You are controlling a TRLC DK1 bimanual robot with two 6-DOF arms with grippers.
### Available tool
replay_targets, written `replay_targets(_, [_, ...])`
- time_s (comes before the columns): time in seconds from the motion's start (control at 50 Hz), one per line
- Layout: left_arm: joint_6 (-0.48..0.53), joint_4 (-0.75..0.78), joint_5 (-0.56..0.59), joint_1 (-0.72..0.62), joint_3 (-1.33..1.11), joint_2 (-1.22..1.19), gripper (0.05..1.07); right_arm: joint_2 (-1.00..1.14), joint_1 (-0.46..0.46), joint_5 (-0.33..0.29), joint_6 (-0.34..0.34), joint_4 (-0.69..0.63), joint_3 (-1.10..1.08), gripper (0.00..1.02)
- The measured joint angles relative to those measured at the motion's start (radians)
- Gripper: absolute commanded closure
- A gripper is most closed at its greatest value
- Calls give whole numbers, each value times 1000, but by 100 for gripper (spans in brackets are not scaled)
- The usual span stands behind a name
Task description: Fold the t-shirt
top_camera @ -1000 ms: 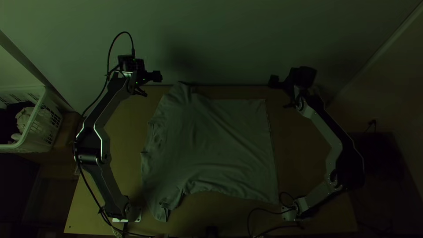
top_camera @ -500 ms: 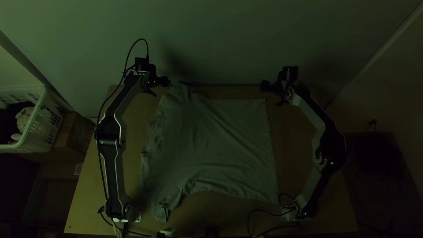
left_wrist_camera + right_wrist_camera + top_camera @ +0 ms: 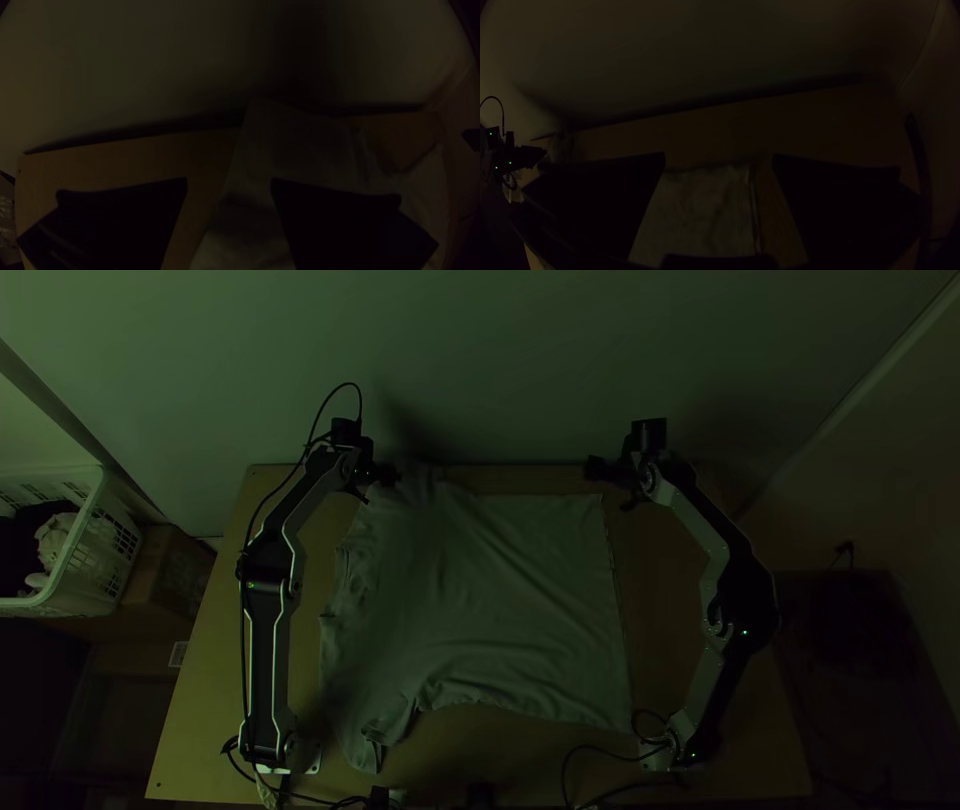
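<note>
Off the table's (image 3: 215, 700) left side: white plastic basket (image 3: 118, 532), slotted walls, crumpled pale cloth (image 3: 55, 540) plus something dark in it. Boxy brown carton (image 3: 172, 570) between basket and table.

Left gripper (image 3: 386, 474): near the table's far edge, left of its middle, over the shirt's far sleeve end. Flat black fingers wide apart, nothing between them.

T-shirt (image 3: 490, 600): mid-table, spread flat, unfolded. Long axis runs left to right across the table; collar end points at the table's left side, hem at its right. One sleeve angles to the table's far edge, the other to its near edge. Plain, soft, matte fabric: shallow diagonal creases over the body, small rumples round collar and near sleeve, hem nearly straight.

Right gripper (image 3: 600, 470): near the table's far edge, right of its middle, by the shirt's far hem corner. Fingers wide apart, holding nothing. Table itself: smooth light wood, straight edges.
</note>
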Motion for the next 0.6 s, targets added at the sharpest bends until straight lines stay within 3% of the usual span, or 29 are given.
replay_targets(0.36, [45,-11,-17,-16,29,52,28,0,18,0,22,-84,7,4])
replay_targets(0.4, [50,-18,-23,-19,34,54,38,0,18,0,23,-93,9,4])
replay_targets(0.48, [62,-23,-24,-21,42,58,75,0,17,0,23,-123,18,4])
replay_targets(0.56, [72,-24,-22,-27,43,58,105,0,17,0,23,-150,21,4])
replay_targets(0.6, [73,-24,-22,-31,43,58,105,0,17,0,23,-158,21,5])
